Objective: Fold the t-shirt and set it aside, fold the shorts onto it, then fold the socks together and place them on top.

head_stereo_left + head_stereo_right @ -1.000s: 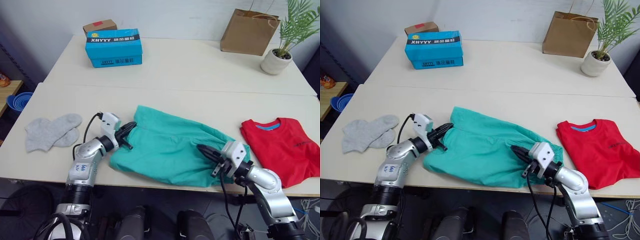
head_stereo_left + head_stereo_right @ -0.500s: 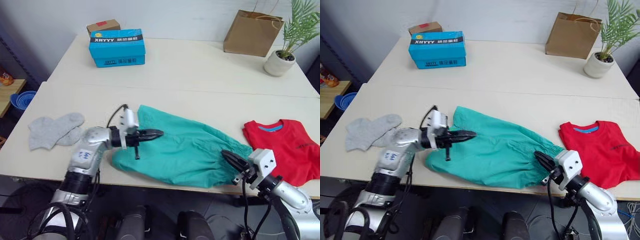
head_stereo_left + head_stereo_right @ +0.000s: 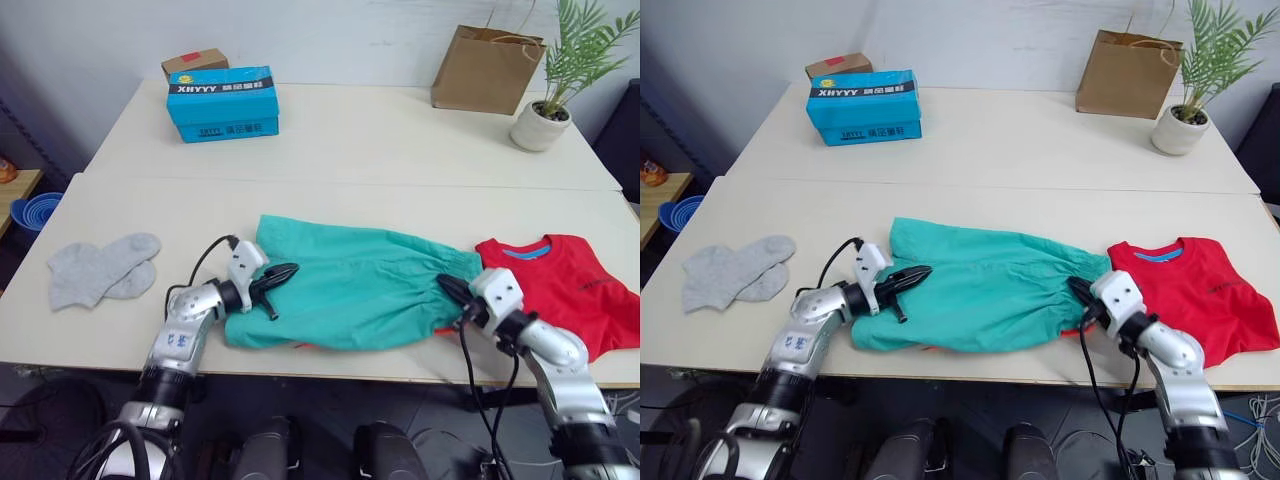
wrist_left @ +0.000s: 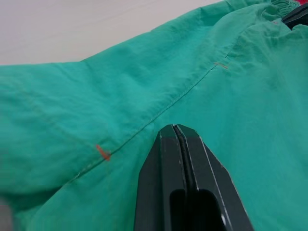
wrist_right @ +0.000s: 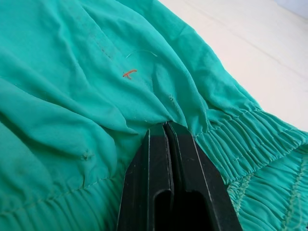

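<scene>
Teal shorts (image 3: 355, 290) lie spread mid-desk, waistband touching the folded red t-shirt (image 3: 560, 290). Our right gripper (image 3: 452, 291) has its jaws pinched shut on fabric by the waistband; our left gripper (image 3: 278, 273) rests on the leg end, jaws closed on nothing we can see. Thin cloth could slip and bunch up. Socks (image 3: 95, 270) wait far left.

Looks like an office or lab test space: two plain cream tables (image 3: 400, 140) pushed together against a bare wall, blue shoebox (image 3: 222, 102) upper left, brown paper bag (image 3: 482, 68) and potted plant (image 3: 545, 105) upper right (staged props, cables (image 3: 1250, 415) on floor lower right).
</scene>
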`<state>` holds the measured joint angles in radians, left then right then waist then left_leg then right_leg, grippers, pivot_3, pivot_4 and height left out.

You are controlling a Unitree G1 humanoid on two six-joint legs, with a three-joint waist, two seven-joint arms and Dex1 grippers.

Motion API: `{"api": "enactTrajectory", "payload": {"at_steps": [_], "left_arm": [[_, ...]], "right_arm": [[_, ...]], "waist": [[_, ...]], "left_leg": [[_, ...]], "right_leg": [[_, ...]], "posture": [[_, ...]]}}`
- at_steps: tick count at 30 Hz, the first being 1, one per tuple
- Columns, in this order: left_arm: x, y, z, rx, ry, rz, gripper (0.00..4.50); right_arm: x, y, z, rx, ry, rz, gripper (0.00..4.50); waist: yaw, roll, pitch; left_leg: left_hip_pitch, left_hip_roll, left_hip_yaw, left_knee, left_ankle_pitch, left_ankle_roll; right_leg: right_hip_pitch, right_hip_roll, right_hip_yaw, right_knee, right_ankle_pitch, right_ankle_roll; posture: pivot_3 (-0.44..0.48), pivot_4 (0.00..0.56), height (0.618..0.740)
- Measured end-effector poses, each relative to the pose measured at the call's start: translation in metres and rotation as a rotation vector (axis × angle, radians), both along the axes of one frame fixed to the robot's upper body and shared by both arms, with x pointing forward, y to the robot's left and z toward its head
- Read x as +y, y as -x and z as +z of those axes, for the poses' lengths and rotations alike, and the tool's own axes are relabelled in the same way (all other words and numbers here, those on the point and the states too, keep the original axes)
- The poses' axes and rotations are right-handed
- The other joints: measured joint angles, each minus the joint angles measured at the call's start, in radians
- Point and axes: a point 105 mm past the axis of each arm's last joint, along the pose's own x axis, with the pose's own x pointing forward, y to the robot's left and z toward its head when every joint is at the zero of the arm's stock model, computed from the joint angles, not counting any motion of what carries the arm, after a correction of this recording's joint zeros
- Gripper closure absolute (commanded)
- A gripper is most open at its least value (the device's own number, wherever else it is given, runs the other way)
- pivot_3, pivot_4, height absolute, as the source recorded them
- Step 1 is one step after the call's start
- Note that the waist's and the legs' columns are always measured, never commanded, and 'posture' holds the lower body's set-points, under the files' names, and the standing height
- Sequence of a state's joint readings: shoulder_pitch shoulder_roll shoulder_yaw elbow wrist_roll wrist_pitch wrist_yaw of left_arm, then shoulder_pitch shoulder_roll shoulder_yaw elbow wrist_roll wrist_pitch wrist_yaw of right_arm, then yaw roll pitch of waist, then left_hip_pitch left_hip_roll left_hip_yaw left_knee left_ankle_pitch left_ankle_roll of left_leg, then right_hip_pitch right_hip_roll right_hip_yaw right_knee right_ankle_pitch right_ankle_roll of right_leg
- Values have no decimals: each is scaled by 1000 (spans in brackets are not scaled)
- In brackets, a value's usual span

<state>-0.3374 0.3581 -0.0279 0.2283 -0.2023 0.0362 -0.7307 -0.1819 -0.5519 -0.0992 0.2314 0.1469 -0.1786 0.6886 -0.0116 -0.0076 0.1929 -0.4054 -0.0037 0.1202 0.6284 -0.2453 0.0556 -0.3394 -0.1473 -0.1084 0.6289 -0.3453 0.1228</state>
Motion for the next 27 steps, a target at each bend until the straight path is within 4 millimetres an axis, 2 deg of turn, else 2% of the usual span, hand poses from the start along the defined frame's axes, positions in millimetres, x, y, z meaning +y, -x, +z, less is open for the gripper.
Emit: {"api": "enactTrajectory", "payload": {"at_steps": [3,5,7,9,12,14,17,19,24,27], "left_arm": [[3,6,0,-15,18,42,4500],[4,7,1,-28,33,54,4500],[5,8,3,-44,44,50,4500],[4,9,9,-63,60,24,4500],[2,11,24,-101,67,-56,4500],[-3,12,39,-134,62,-139,4500],[-19,14,60,-178,40,-292,4500],[-28,13,62,-174,32,-357,4500],[-43,11,44,-128,-6,-458,4500],[-46,14,33,-116,-55,-510,4500]], "right_arm": [[3,-12,3,-2,10,27,4444],[6,-12,4,23,-36,54,4444],[15,-6,6,82,-175,114,4068],[20,3,9,116,-257,153,3535],[13,17,25,129,-345,156,2429],[5,33,38,187,-435,144,1736],[-5,60,47,379,-593,63,716],[-4,73,48,476,-694,20,25],[-10,95,14,730,-833,-239,25],[-6,90,10,741,-936,-321,25]], "waist": [[-1,0,0],[0,0,0],[2,0,0],[8,1,0],[15,1,0],[19,2,1],[32,2,1],[32,2,1],[34,2,1],[29,1,1]], "left_leg": [[0,0,0,0,0,0],[-1,0,0,0,0,0],[-2,0,0,0,0,1],[-3,0,-1,0,0,1],[-6,0,-1,1,-1,1],[-8,-1,-3,1,-1,2],[-10,-1,-5,0,-2,1],[-10,0,-5,0,-2,2],[-16,0,-4,1,-1,4],[-16,0,-2,1,2,8]], "right_leg": [[0,0,-1,0,0,0],[0,0,-1,0,0,0],[-1,0,-1,-1,0,0],[-1,0,-1,-1,0,0],[-3,-1,-3,-2,0,0],[-3,-1,-3,-4,0,0],[-3,-1,-5,-7,0,0],[-3,-1,-5,-8,0,0],[-8,0,-5,-8,0,0],[-9,0,-5,-7,0,0]], "posture": [[0,150,740],[0,150,740],[0,150,740],[0,150,740],[0,150,740],[0,150,740],[0,150,740],[0,150,740],[0,150,740],[0,150,740]]}}
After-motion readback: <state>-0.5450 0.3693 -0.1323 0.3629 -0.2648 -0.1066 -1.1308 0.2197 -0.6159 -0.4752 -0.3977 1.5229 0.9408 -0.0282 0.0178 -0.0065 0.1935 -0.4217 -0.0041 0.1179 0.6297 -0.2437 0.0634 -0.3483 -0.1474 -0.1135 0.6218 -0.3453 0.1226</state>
